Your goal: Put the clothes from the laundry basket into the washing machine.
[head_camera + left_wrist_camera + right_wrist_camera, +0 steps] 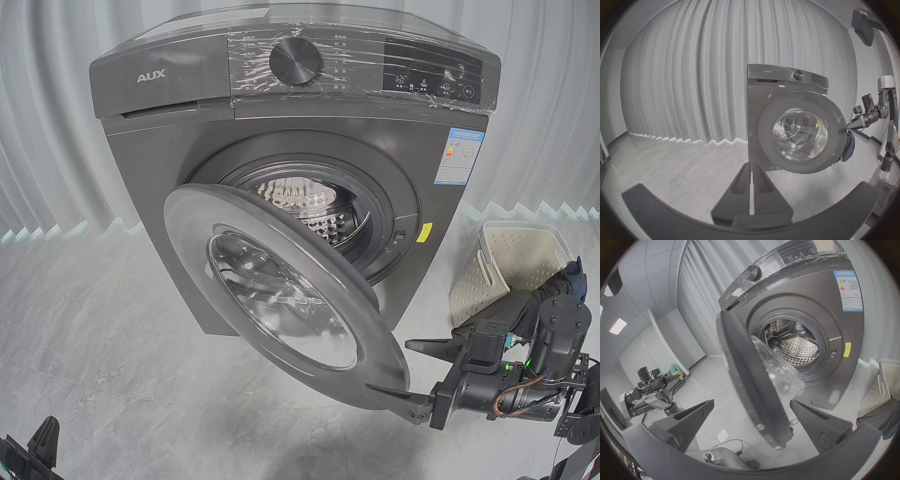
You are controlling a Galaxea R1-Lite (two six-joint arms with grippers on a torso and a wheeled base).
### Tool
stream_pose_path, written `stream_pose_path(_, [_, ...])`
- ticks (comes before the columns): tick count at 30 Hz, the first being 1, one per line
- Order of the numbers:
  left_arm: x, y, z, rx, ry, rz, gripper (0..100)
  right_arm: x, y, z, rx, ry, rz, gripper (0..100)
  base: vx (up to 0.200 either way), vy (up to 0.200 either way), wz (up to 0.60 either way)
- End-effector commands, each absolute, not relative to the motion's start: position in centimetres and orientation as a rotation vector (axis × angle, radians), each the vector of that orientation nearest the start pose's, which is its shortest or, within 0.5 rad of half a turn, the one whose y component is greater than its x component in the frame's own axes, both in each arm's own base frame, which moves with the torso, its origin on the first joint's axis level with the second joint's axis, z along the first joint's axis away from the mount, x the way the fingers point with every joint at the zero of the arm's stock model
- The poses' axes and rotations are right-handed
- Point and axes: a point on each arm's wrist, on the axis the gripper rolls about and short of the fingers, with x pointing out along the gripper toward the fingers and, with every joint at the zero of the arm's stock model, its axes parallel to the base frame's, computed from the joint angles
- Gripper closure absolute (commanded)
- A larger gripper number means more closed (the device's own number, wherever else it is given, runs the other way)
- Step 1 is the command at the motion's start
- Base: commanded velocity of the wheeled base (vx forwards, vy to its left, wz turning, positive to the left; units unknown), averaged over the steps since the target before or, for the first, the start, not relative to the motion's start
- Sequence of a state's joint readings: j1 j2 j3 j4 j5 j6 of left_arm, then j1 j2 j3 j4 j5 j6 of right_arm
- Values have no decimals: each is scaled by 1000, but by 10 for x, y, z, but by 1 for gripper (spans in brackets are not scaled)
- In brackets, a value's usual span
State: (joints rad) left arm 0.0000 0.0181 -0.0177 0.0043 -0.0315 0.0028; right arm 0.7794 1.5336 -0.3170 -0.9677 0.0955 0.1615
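Swinging the door [275,287] of the washing machine [162,144] wider, follow its hinge arc: your right fingers [397,399] straddle the rim, spread, gripping nothing. Your left fingers [740,187] sit pressed together, well apart from it. The clothes [519,306] lie in the laundry basket [494,262] beside the machine.

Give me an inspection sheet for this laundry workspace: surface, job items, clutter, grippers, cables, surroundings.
Surface: pale grey marbled floor.
Job's things: grey front-loading washing machine, round glass door open, steel drum looks empty; cream perforated laundry basket beside it, dark clothes draped over its rim.
Clutter: small white square on the floor.
Grippers: right gripper open, door's edge between its fingers; left gripper shut, low, away from the machine.
Cables: thin brown wire looped at the right wrist.
Surroundings: pleated white curtain behind.
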Motion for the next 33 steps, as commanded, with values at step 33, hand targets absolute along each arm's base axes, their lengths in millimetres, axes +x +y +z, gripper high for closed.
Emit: stream_pose_path(33, [-23, -1, 75, 3, 3, -32, 100, 163, 177, 146, 98, 212, 889, 0, -36, 0, 0])
